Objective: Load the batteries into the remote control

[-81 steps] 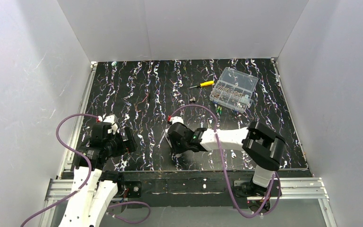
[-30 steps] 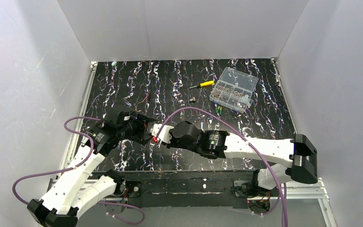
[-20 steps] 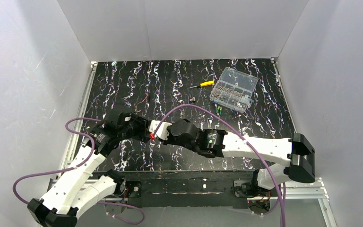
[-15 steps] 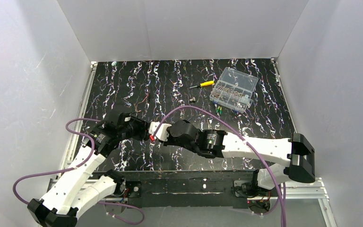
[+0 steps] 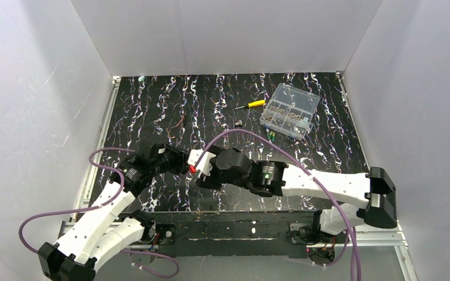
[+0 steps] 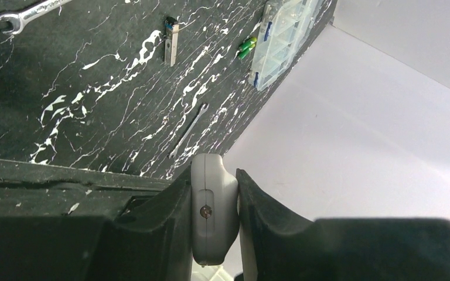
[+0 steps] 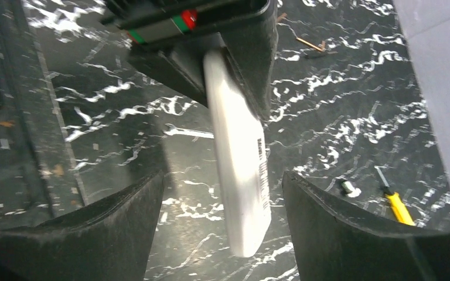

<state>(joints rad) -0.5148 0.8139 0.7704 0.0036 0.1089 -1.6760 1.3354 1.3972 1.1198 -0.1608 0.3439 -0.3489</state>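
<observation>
Both the left gripper and right gripper meet at the remote control in the top view, batteries well apart, far right. Left wrist: fingers pinch the remote control's end edgewise. Right wrist: fingers spread either side of its free end, long axis running back to the left gripper.

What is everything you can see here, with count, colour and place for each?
table: one, black with white streaks.
remote control: one, white, gripped in the left jaws.
organiser box: one, clear, far right of the table.
batteries: two, green, on the table beside the organiser box.
screwdriver: one, yellow handle, left of the box.
small piece: one, pale and dark, near the screwdriver.
wrenches: two, silver, on the table.
left gripper: one, black, jaws shut on the remote control.
right gripper: one, black, jaws open either side of the remote, not touching.
</observation>
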